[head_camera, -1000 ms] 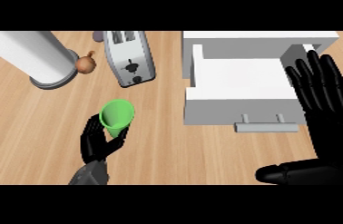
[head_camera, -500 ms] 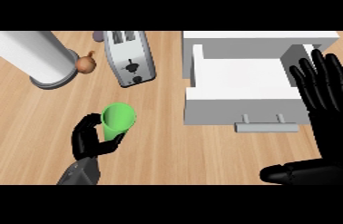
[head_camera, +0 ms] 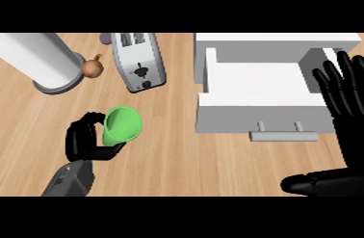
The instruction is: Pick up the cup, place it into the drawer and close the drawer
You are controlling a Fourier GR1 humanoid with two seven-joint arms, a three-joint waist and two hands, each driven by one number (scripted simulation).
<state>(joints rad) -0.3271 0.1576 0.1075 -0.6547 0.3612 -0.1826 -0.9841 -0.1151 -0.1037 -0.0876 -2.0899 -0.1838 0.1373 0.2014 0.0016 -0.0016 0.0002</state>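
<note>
Cup (head_camera: 123,125), green, is gripped by the left hand (head_camera: 86,141) above the counter (head_camera: 185,155). Right hand (head_camera: 344,95) rests with straight fingers beside the open drawer (head_camera: 259,95).

From my seat, bare wooden counter (head_camera: 185,155) runs open between my left hand (head_camera: 89,141), curled round the green cup (head_camera: 122,125), and the open white drawer (head_camera: 265,95). The drawer's inside shows bare, open from above. Its front panel and grey handle (head_camera: 283,134) jut toward me. My right hand (head_camera: 344,90) stands over its right wall. The toaster (head_camera: 139,60), onion (head_camera: 92,67) and white cylinder (head_camera: 43,61) crowd the far left.
</note>
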